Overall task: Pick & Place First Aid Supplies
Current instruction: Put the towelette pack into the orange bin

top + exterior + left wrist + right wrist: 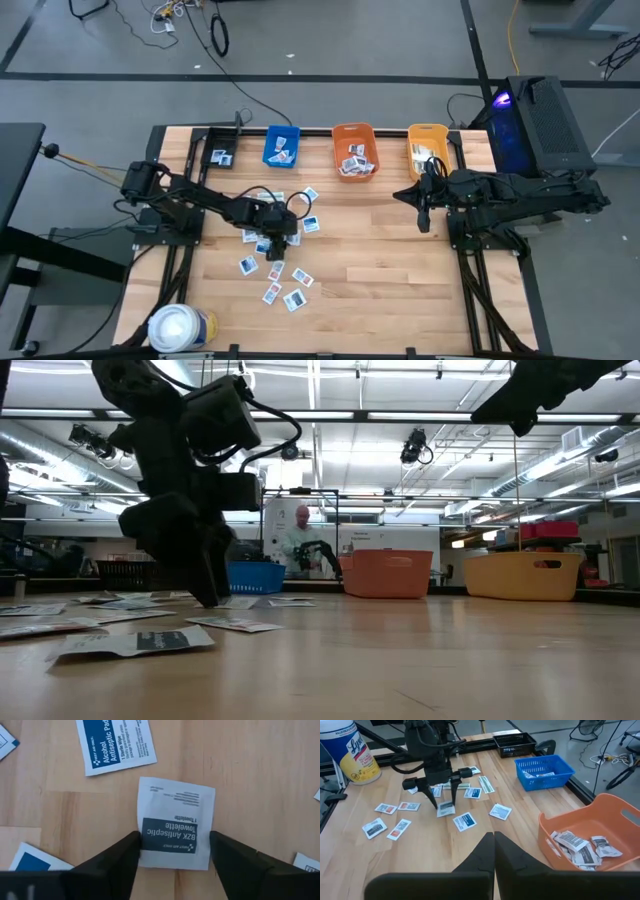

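Grey concrete floor all round the wooden counter — black cables trailing across it. Overhead, an open ceiling with long strip lights and exposed ducts. Farther back, a white wall — a person standing there.

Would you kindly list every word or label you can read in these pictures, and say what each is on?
"BZK Antiseptic Towelette": white packet between the left gripper's fingers.
"1 Towelette": same packet, smaller line.
"Alcohol Antiseptic Pad": blue-and-white packet beside it.
"1 Sterile Wipe": same packet.
"Lysol", partly visible: white canister on the table's corner.
Fine print on both packets, and all other packets: too small to read.
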